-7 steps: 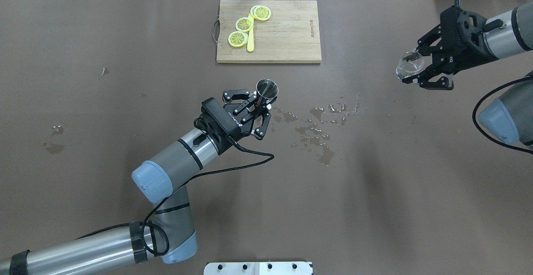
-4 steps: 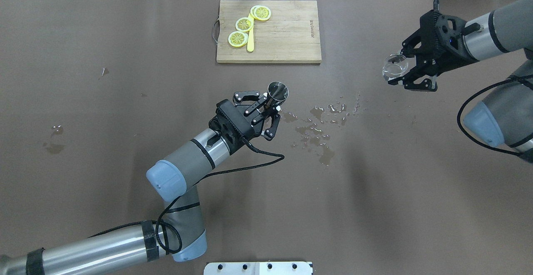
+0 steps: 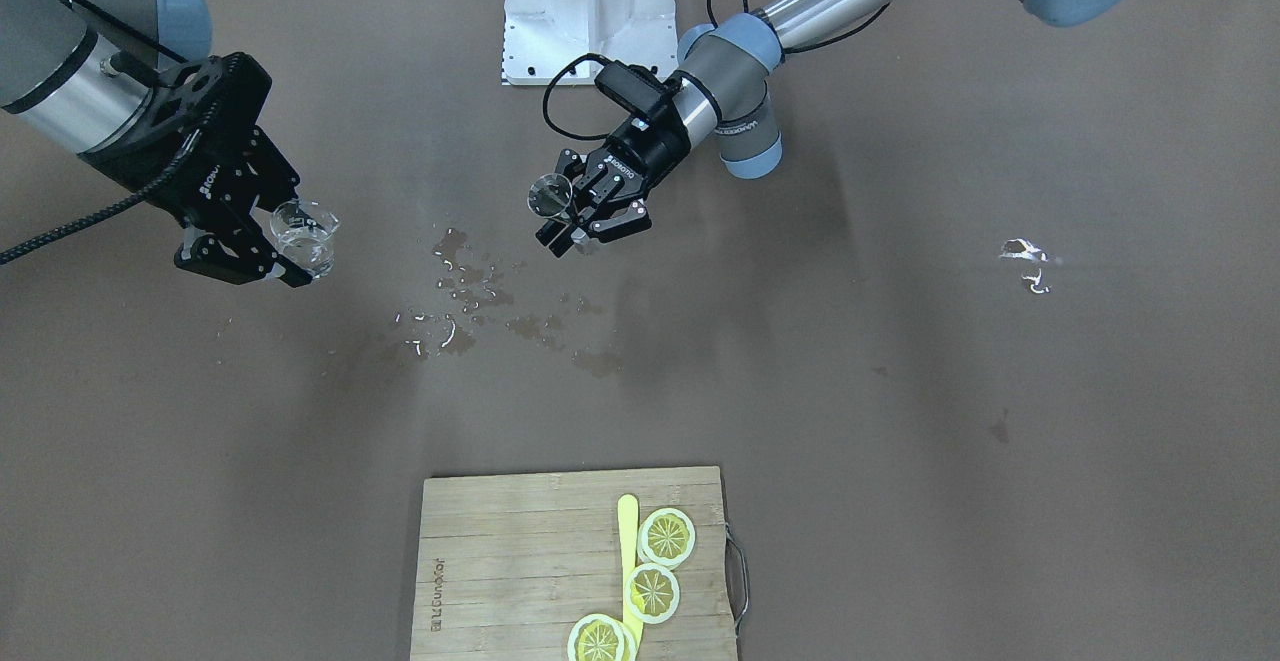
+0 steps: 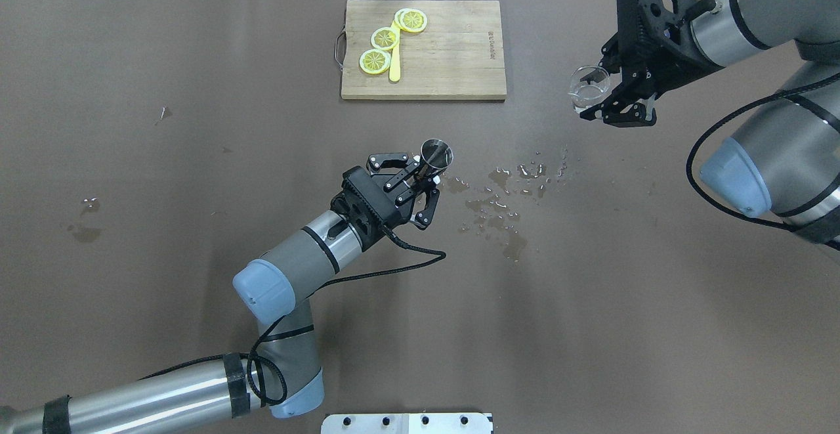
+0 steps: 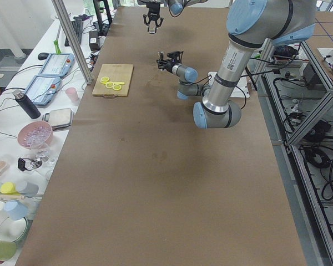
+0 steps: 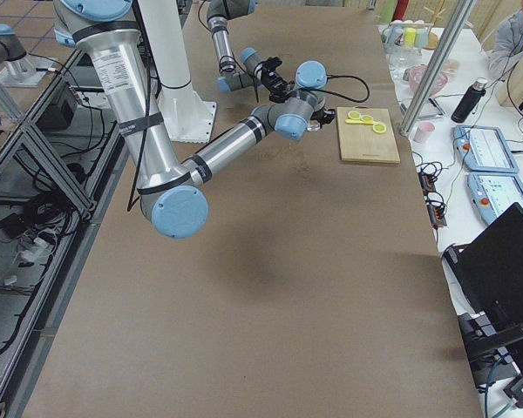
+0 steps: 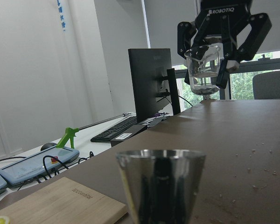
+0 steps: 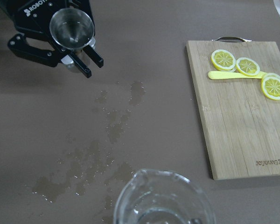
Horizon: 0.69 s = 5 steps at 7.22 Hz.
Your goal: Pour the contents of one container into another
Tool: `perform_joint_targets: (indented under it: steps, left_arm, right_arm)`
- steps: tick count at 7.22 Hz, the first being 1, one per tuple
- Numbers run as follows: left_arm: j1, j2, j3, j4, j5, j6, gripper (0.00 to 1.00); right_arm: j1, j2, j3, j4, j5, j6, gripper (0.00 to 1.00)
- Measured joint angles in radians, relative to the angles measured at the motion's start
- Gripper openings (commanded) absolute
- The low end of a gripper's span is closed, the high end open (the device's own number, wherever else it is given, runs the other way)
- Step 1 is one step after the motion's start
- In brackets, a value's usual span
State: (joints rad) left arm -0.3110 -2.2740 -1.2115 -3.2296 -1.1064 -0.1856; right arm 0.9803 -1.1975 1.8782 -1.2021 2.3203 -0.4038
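My left gripper [image 4: 420, 178] is shut on a small steel jigger [image 4: 436, 155], held upright above the table's middle; the jigger [image 3: 549, 195] also shows in the front view, and in the left wrist view the jigger [image 7: 161, 184] fills the lower centre. My right gripper [image 4: 613, 96] is shut on a clear glass beaker [image 4: 588, 86] with a little water in it, held upright in the air at the far right, well apart from the jigger. In the right wrist view the beaker [image 8: 163, 200] sits at the bottom edge, with the jigger [image 8: 71, 26] at upper left.
Spilled water [image 4: 505, 191] lies on the brown table between the two grippers. A wooden cutting board [image 4: 453, 53] with three lemon slices [image 4: 384, 39] and a yellow knife [image 4: 394, 60] sits at the back centre. Small wet marks [image 4: 85, 220] dot the left side.
My right gripper carried the beaker up and leftward, toward the table's middle. My left gripper moved the jigger to the right, then held nearly still.
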Motion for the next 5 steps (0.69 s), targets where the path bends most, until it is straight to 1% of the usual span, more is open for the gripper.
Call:
perform_joint_targets:
  steps: [3, 5]
  left_arm:
    - [0.002, -0.004, -0.003, 0.002, -0.006, 0.0, 0.0]
    - [0.003, -0.005, -0.005, 0.002, -0.007, 0.001, 0.0]
  right_arm:
    - [-0.031, 0.045, 0.086, -0.21, -0.024, 0.0, 0.0]
    - [-0.054, 0.107, 0.098, -0.339, -0.041, -0.001, 0.0]
